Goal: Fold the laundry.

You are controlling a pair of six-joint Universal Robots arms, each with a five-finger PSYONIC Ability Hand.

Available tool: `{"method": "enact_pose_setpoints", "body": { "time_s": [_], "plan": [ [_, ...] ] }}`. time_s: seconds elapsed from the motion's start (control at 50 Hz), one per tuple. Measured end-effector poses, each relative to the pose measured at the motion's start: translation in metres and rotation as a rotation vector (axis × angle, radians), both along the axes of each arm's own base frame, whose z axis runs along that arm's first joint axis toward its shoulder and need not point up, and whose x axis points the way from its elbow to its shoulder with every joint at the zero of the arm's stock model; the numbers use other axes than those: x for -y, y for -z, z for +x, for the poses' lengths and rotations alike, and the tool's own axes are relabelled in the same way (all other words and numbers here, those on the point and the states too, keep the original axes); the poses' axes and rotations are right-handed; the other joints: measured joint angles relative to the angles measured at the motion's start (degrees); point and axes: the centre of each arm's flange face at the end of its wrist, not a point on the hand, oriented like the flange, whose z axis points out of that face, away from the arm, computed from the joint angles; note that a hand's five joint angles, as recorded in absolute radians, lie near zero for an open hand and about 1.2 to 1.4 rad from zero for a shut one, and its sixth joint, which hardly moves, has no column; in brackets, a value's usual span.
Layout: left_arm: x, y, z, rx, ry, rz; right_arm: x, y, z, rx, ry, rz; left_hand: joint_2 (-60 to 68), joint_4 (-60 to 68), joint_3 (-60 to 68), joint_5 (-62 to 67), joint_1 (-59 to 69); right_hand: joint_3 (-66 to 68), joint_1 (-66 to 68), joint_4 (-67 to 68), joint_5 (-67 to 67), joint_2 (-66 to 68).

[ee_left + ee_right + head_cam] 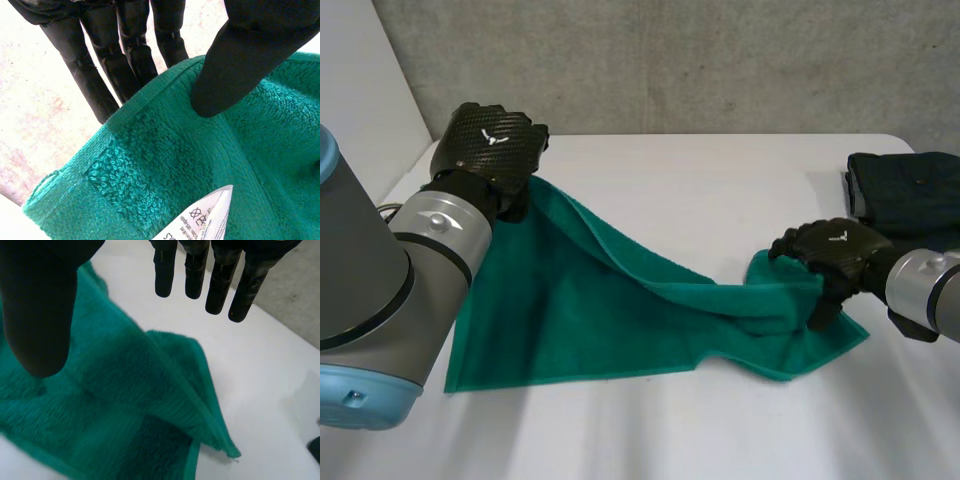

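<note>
A green towel (580, 300) lies spread on the white table (700, 180), bunched and creased towards its right end. My left hand (490, 145) holds the towel's far left corner lifted off the table. In the left wrist view its thumb (240, 65) presses the towel (165, 165) hem against the fingers (100, 65) behind it, with a white care label (200, 220) near the corner. My right hand (835, 250) hovers over the rumpled right end. There its fingers (220, 285) are straight and spread from the thumb (40, 305), and the towel (125, 385) lies loose below them.
A dark folded cloth (905, 190) sits at the table's far right, just behind my right forearm. A grey wall runs behind the table. Bare tabletop lies along the front and in the far middle.
</note>
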Motion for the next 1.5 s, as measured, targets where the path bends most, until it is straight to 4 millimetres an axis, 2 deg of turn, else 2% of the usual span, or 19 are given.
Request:
{"method": "enact_pose_setpoints", "body": {
  "time_s": [0.26, 0.32, 0.34, 0.36, 0.44, 0.48, 0.6, 0.66, 0.68, 0.78, 0.9, 1.02, 1.1, 1.12, 1.18, 1.32, 1.36, 1.44, 1.5],
  "plan": [
    [-0.002, -0.004, -0.001, -0.007, 0.006, -0.009, 0.021, 0.038, 0.004, -0.050, -0.040, 0.003, 0.0, 0.0, 0.0, 0.0, 0.0, 5.4, 3.8, 5.5, 5.4, 3.6],
    [-0.003, -0.004, -0.001, -0.007, 0.005, -0.009, 0.032, 0.050, 0.005, -0.049, -0.041, -0.008, 0.0, 0.0, 0.0, 0.0, 0.0, 12.2, 10.2, 12.4, 11.7, 11.4],
    [-0.002, -0.004, 0.000, -0.006, 0.005, -0.008, 0.036, 0.054, 0.006, -0.048, -0.041, -0.015, 0.0, 0.0, 0.0, 0.0, 0.0, 30.8, 27.4, 31.0, 29.5, 31.9],
    [-0.002, -0.004, 0.000, -0.006, 0.004, -0.007, 0.039, 0.055, 0.006, -0.048, -0.040, -0.021, 0.0, 0.0, 0.0, 0.0, 0.0, 39.2, 34.0, 39.6, 38.0, 40.3],
    [0.000, -0.003, 0.001, -0.004, -0.003, -0.005, 0.054, 0.052, 0.008, -0.039, -0.030, -0.074, 0.0, 0.0, 0.0, 0.0, 0.0, 49.8, 39.0, 50.5, 48.1, 49.3],
    [0.002, -0.003, 0.002, -0.004, -0.009, -0.006, 0.061, 0.040, 0.008, -0.036, -0.025, -0.122, 0.0, 0.0, 0.0, 0.0, 0.0, 50.2, 39.0, 50.9, 48.2, 49.3],
    [0.003, -0.025, 0.011, -0.031, -0.035, -0.059, 0.062, -0.048, 0.006, -0.014, -0.011, -0.370, 0.0, 0.0, 0.0, 0.0, 0.0, 50.2, 39.0, 50.9, 48.2, 49.3],
    [-0.003, -0.048, 0.018, -0.065, -0.042, -0.116, 0.050, -0.093, 0.003, -0.005, -0.007, -0.468, 0.0, 0.0, 0.0, 0.0, 0.0, 50.2, 39.0, 50.9, 48.2, 49.3],
    [-0.009, -0.063, 0.022, -0.090, -0.045, -0.157, 0.040, -0.118, 0.000, -0.002, -0.004, -0.515, 0.0, 0.0, 0.0, 0.0, 0.0, 50.2, 39.0, 50.9, 48.2, 49.3],
    [-0.032, -0.111, 0.038, -0.166, -0.052, -0.289, 0.004, -0.180, -0.011, -0.011, 0.012, -0.606, 0.0, 0.0, 0.1, 0.0, 0.0, 50.2, 39.0, 50.9, 48.2, 49.3],
    [-0.054, -0.137, 0.053, -0.204, -0.055, -0.360, -0.027, -0.206, -0.019, -0.078, 0.008, -0.609, 0.1, 0.0, 0.1, 0.0, 0.0, 50.2, 39.0, 50.9, 48.2, 49.3],
    [-0.056, -0.121, 0.054, -0.165, -0.053, -0.294, -0.035, -0.186, -0.020, -0.181, -0.042, -0.479, 0.1, 0.0, 0.1, 0.0, 0.0, 50.2, 39.0, 50.9, 48.2, 49.3],
    [-0.046, -0.093, 0.049, -0.112, -0.051, -0.202, -0.030, -0.160, -0.018, -0.234, -0.087, -0.345, 0.1, 0.0, 0.1, 0.0, 0.0, 50.2, 39.0, 50.9, 48.2, 49.3],
    [-0.039, -0.076, 0.045, -0.082, -0.051, -0.151, -0.025, -0.144, -0.017, -0.252, -0.109, -0.266, 0.1, 0.0, 0.1, 0.0, 0.0, 50.2, 39.0, 50.9, 48.2, 49.3],
    [-0.024, -0.049, 0.039, -0.036, -0.056, -0.071, -0.016, -0.127, -0.016, -0.262, -0.127, -0.192, 0.1, 0.0, 0.1, 0.0, 0.0, 50.2, 39.0, 50.9, 48.2, 49.3],
    [0.045, 0.005, 0.023, 0.032, -0.112, 0.028, 0.026, -0.083, 0.004, -0.235, -0.141, -0.130, 0.1, 0.1, 0.1, 0.0, 0.0, 50.2, 39.0, 50.9, 48.2, 49.3],
    [0.068, 0.004, 0.019, 0.023, -0.126, -0.014, 0.041, -0.079, 0.013, -0.224, -0.126, -0.174, 0.1, 0.1, 0.1, 0.0, 0.0, 50.2, 39.0, 50.9, 48.2, 49.3],
    [0.105, -0.019, 0.008, -0.016, -0.149, -0.172, 0.068, -0.087, 0.031, -0.190, -0.071, -0.321, 0.1, 0.1, 0.2, 0.0, 0.0, 50.2, 39.0, 50.9, 48.2, 49.3],
    [0.131, -0.064, 0.000, -0.085, -0.176, -0.397, 0.100, -0.124, 0.054, -0.073, 0.030, -0.605, 0.1, 0.1, 0.2, 0.0, 0.0, 50.2, 39.0, 50.9, 48.2, 49.3]
  ]
}}
